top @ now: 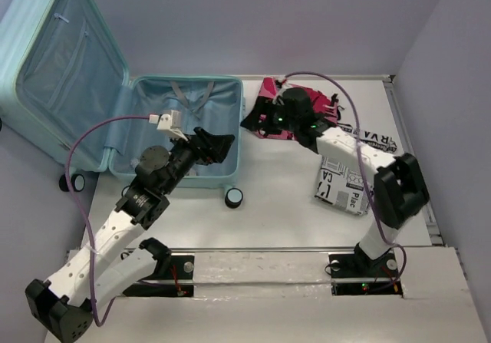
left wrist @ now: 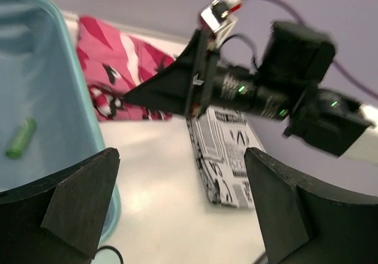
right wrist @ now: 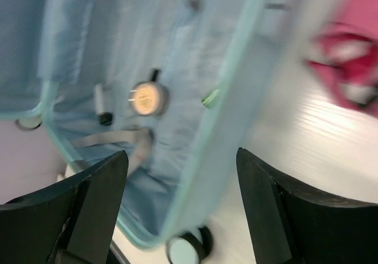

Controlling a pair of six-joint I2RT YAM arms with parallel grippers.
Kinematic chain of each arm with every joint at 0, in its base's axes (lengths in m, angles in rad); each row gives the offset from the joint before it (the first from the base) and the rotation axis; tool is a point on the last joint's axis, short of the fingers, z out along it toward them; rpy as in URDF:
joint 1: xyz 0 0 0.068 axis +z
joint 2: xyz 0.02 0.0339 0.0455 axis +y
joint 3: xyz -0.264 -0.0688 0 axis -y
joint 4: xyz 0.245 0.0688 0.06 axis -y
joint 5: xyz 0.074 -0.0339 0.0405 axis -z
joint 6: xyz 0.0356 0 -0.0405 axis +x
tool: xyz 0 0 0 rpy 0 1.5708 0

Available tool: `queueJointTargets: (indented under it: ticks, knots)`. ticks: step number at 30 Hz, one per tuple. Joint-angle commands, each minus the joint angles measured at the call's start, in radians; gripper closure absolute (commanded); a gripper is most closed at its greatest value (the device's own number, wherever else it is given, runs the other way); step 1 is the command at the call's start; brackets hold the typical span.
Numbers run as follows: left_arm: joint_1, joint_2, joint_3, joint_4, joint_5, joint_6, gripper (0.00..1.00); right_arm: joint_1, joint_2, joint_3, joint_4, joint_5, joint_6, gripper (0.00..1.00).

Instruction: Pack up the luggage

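Top external view: luggage (top: 69, 67) lies open at left rear of table (top: 276, 197); left claw (left wrist: 180, 157) and right claw (right wrist: 182, 163) both spread, empty; right should pinch cloth (left wrist: 118, 57) deep, lift high, release inside.

Two matching arms here: left arm (top: 106, 239) and right arm (top: 349, 145) both white-shelled with chunky black joints. A purple cable (top: 318, 73) loops off each. Green lights (left wrist: 241, 89) glowing on the right wrist. Left gripper (left wrist: 180, 163) has broad black wedge-shaped fingers (left wrist: 77, 199).
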Motion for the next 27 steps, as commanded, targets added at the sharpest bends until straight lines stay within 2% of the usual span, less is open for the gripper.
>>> queueJointTargets:
  ticks: [1, 3, 4, 5, 6, 7, 8, 9, 10, 11, 13, 16, 19, 21, 23, 27]
  knots:
    - [-0.088, 0.111, 0.021, 0.108, 0.128, -0.012, 0.01, -0.210, -0.271, -0.196, 0.031, 0.096, 0.025, 0.25]
    - [-0.209, 0.285, 0.077, 0.131, 0.108, 0.023, 0.01, -0.424, -0.450, -0.392, -0.036, 0.214, 0.012, 0.26]
    - [-0.247, 0.338, 0.098, 0.136, 0.099, 0.029, 0.01, -0.425, -0.487, -0.431, -0.058, 0.259, 0.007, 0.26]
    - [-0.281, 0.389, 0.120, 0.140, 0.094, 0.032, 0.01, -0.483, -0.521, -0.469, -0.076, 0.289, -0.001, 0.25]
    - [-0.336, 0.442, 0.164, 0.154, 0.088, 0.037, 0.01, -0.594, -0.555, -0.509, -0.087, 0.320, -0.016, 0.21]
    - [-0.355, 0.554, 0.187, 0.157, 0.080, 0.040, 0.01, -0.650, -0.584, -0.546, -0.102, 0.377, -0.022, 0.04]
    - [-0.367, 0.609, 0.213, 0.157, 0.079, 0.040, 0.01, -0.702, -0.610, -0.583, -0.105, 0.400, -0.024, 0.00]
    - [-0.375, 0.669, 0.270, 0.153, 0.082, 0.040, 0.01, -0.797, -0.651, -0.645, -0.108, 0.415, -0.021, 0.00]
    - [-0.384, 0.721, 0.270, 0.150, 0.085, 0.037, 0.01, -0.836, -0.672, -0.676, -0.111, 0.437, -0.018, 0.00]
    - [-0.392, 0.831, 0.329, 0.140, 0.094, 0.030, 0.01, -0.876, -0.687, -0.704, -0.108, 0.475, -0.013, 0.00]
    - [-0.399, 0.927, 0.420, 0.114, 0.126, 0.034, 0.01, -0.978, -0.718, -0.767, -0.108, 0.491, -0.007, 0.00]
    - [-0.404, 1.096, 0.511, 0.091, 0.129, 0.037, 0.01, -1.075, -0.695, -0.798, -0.084, 0.425, -0.016, 0.00]
    - [-0.403, 1.161, 0.566, 0.087, 0.126, 0.029, 0.01, -1.112, -0.614, -0.784, -0.072, 0.339, -0.048, 0.00]
    - [-0.401, 1.223, 0.612, 0.088, 0.155, 0.025, 0.01, -1.123, -0.505, -0.764, -0.041, 0.189, -0.065, 0.00]
    - [-0.398, 1.283, 0.640, 0.088, 0.171, 0.013, 0.01, -1.132, -0.396, -0.731, -0.038, 0.121, -0.080, 0.00]
    - [-0.381, 1.363, 0.692, 0.099, 0.241, -0.015, 0.01, -1.142, -0.310, -0.723, -0.023, 0.028, -0.106, 0.00]
